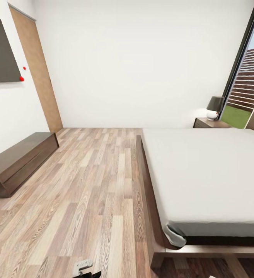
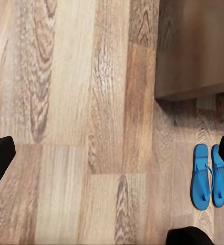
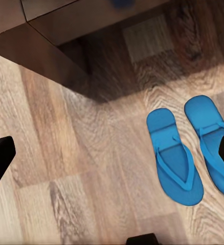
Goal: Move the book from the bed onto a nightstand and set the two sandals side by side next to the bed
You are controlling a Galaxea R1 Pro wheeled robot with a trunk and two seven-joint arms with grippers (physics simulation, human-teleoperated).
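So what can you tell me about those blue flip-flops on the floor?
The two sandals are bright blue flat flip-flops with blue Y-shaped straps. They lie soles down, side by side and parallel, close together on the light wood-plank floor, just off the corner of the dark brown bed frame. No gripper holds them.

bed [image 1: 204,181]: on the floor [image 1: 92,200], taking up the right of the room, its head end toward the window [image 1: 246,85].
nightstand [image 1: 210,123]: just beyond the bed's far corner, against the back wall.
lamp [image 1: 214,107]: on the nightstand.
low cabinet [image 1: 16,162]: across the open floor from the bed, along the left wall.
wall panel [image 1: 1,50]: above the low cabinet.
sandals [image 3: 191,150]: side by side on the floor, near the bed's frame corner [image 3: 50,46].
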